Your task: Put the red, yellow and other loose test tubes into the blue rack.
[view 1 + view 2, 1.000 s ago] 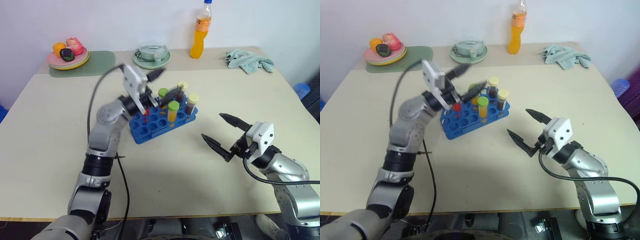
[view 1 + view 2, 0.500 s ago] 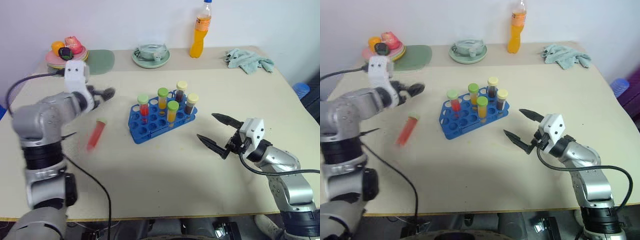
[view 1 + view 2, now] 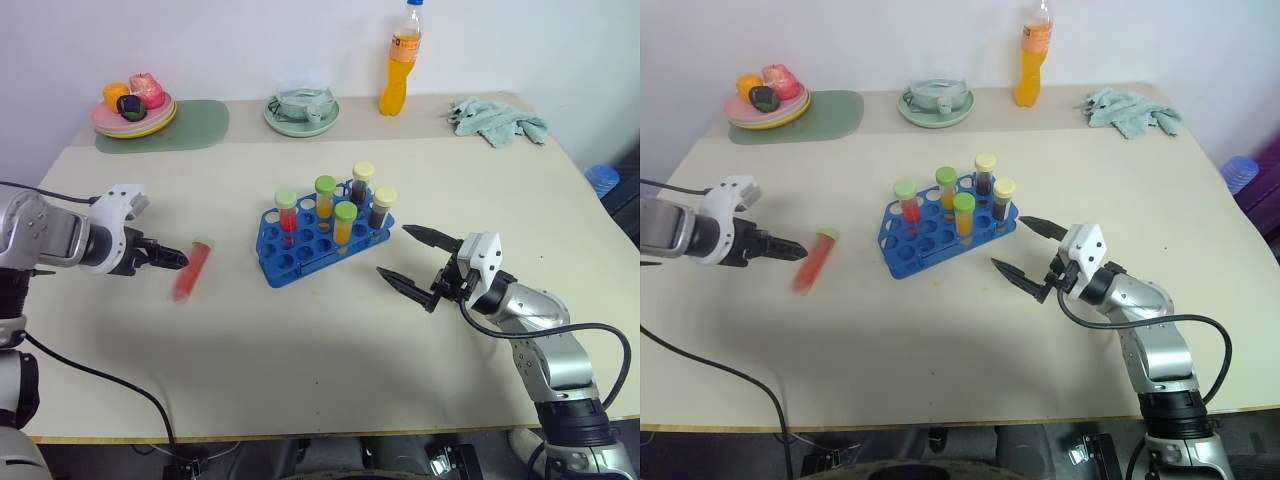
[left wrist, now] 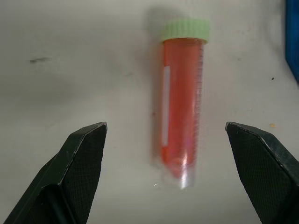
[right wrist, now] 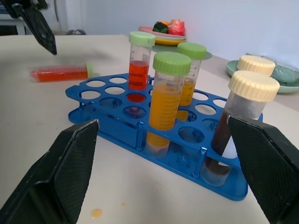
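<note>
A beige table (image 3: pixel 330 330) is carrying the work under a white wall. The left gripper (image 4: pixel 170 154) is hanging wide open and empty over a loose red test tube (image 3: pixel 190 270) lying flat, well left of the blue rack (image 3: pixel 300 250). The right gripper (image 3: pixel 410 255), spread wide and empty, is pointing at the rack from its right. Five capped tubes (image 3: pixel 345 225) are standing in the rack.

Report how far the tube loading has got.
Done: five capped tubes stand in the blue rack. In hand: nothing; the open left gripper straddles the loose red tube lying on the table. Left: grasp it and rack it. The right gripper is open, empty.
</note>
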Controlling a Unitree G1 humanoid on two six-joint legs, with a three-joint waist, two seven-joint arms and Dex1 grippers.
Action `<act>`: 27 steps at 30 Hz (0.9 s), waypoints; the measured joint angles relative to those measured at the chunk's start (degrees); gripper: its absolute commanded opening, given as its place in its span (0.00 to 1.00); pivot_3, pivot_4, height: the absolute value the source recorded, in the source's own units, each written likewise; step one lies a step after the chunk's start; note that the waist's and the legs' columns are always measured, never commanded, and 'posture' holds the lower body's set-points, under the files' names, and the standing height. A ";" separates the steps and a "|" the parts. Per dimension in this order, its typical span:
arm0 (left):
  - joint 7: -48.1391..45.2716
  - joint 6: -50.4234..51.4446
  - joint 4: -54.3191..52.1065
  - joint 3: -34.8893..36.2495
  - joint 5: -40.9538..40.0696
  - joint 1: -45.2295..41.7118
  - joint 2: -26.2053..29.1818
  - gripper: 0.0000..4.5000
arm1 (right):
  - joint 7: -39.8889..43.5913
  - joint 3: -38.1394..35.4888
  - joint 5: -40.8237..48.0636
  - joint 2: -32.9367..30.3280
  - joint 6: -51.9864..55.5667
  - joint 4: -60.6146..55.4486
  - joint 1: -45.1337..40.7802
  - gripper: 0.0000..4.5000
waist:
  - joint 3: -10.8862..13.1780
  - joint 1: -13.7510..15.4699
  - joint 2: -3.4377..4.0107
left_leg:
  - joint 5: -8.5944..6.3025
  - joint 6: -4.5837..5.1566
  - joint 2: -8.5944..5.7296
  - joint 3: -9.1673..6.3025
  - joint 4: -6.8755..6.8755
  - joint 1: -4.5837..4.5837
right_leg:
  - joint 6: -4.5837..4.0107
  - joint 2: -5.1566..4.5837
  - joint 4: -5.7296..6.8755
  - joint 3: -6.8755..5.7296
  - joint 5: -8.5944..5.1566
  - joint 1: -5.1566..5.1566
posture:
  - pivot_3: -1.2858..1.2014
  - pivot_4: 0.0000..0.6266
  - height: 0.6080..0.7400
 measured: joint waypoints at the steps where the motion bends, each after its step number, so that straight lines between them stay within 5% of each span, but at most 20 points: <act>1: 0.48 0.00 1.36 -0.79 -0.24 -1.38 -0.59 0.92 | 0.00 0.00 -0.02 0.02 -0.16 -0.01 0.15 1.00 | 0.00 0.02 0.00 | 0.00 0.00 0.00 0.00 0.00 0.00 | 0.00 0.00 0.00 0.00 0.00 -0.01 | 0.52 0.24 1.00; 16: 5.52 0.01 17.10 -15.80 -0.80 -13.36 -6.71 0.92 | 3.14 -0.48 3.27 -4.74 2.22 -10.66 6.97 1.00 | 0.01 -0.08 0.00 | -0.01 -0.05 0.05 0.02 0.02 -0.06 | 0.01 0.05 0.02 0.09 0.00 -0.09 | 0.52 0.24 1.00; 27: 8.50 0.04 20.88 -18.13 -0.78 -15.34 -10.34 0.92 | 6.88 1.99 6.93 -7.48 7.48 -15.35 2.08 1.00 | 0.02 -0.06 -0.02 | -0.02 -0.04 0.10 0.02 0.04 -0.12 | 0.00 -0.05 -0.01 0.08 0.01 -0.12 | 0.52 0.24 1.00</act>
